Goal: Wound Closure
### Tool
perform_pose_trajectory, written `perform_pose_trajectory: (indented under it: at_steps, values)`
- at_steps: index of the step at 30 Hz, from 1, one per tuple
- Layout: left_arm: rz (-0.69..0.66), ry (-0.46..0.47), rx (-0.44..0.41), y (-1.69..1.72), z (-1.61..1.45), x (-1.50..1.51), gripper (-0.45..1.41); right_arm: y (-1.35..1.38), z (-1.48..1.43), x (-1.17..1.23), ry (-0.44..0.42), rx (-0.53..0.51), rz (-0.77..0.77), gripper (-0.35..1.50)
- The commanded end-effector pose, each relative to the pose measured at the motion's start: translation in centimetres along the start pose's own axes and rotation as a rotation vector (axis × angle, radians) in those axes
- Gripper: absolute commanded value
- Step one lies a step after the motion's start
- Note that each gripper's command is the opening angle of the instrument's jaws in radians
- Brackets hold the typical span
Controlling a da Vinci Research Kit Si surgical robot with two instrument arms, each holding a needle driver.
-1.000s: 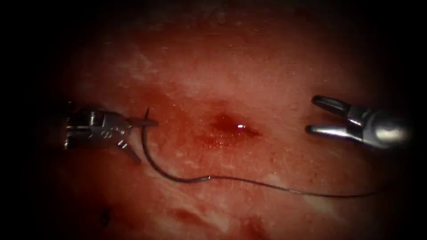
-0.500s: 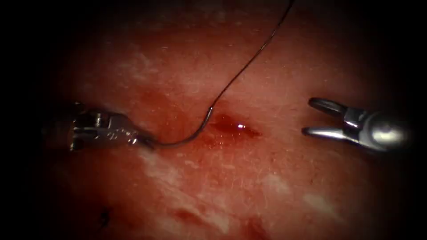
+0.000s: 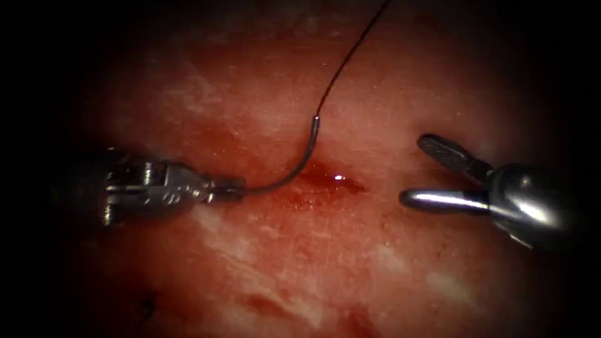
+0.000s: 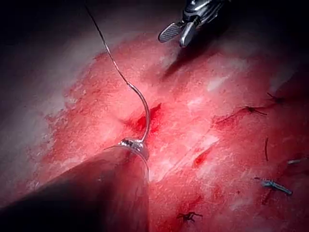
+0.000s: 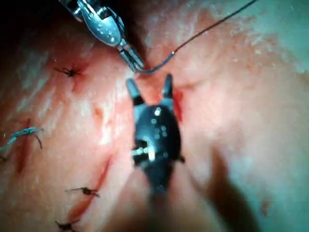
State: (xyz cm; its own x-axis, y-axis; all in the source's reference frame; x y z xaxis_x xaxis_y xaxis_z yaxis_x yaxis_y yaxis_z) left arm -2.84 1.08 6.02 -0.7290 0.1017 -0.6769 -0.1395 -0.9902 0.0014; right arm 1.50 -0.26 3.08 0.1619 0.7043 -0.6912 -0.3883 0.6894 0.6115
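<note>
My left tool (image 3: 228, 188) is clamped on the curved needle (image 3: 294, 172) near its tip end. The needle arcs clear above the tissue (image 3: 263, 263), over the cut (image 3: 325, 181), swaged end uppermost, thread (image 3: 347, 56) trailing upward. My right tool (image 3: 432, 172) holds nothing, jaws apart, right of the cut, near the needle.

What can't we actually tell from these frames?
- Needle tip: covered by the left tool's fingers in the endoscope view, so which end is held is unclear.
- Thread: cut off by the endoscope picture's top edge; where it ends is hidden.
- Left tool, left wrist view: its own dark shaft covers the grip.
- Right tool holds nothing; whether it touches the tissue is unclear.
</note>
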Motion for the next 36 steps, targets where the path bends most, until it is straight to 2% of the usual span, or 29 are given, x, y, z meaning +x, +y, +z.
perform_pose_trajectory:
  at_steps: [1,5,12,26,29,31,32,33,36]
  values:
    - [-0.002,0.007,0.014,0.04,0.1,0.03,-0.45,0.0,0.06,-0.13,-0.004,0.003,0.022,0.89]
    - [0.032,0.024,0.092,0.07,0.16,0.15,-0.45,0.07,0.12,-0.2,-0.004,0.001,0.071,1.0]
    - [0.037,0.048,0.194,0.11,0.21,0.27,-0.45,0.11,0.33,-0.21,-0.003,0.002,0.107,0.97]
    - [0.056,0.079,0.217,0.24,0.25,0.56,-0.45,0.02,0.71,-0.25,-0.014,0.023,0.124,0.95]
    - [0.055,0.08,0.216,0.24,0.26,0.57,-0.45,-0.02,0.74,-0.23,-0.014,0.039,0.139,0.72]
    - [0.06,0.082,0.218,0.25,0.26,0.58,-0.45,-0.04,0.76,-0.22,-0.016,0.039,0.139,0.42]
    - [0.06,0.088,0.217,0.25,0.26,0.59,-0.45,-0.04,0.78,-0.22,-0.022,0.038,0.14,-0.02]
    - [0.06,0.093,0.214,0.26,0.26,0.59,-0.45,-0.03,0.79,-0.22,-0.025,0.037,0.14,-0.35]
    - [0.068,0.107,0.203,0.29,0.23,0.63,-0.45,-0.01,0.78,-0.21,-0.025,0.031,0.141,-0.35]
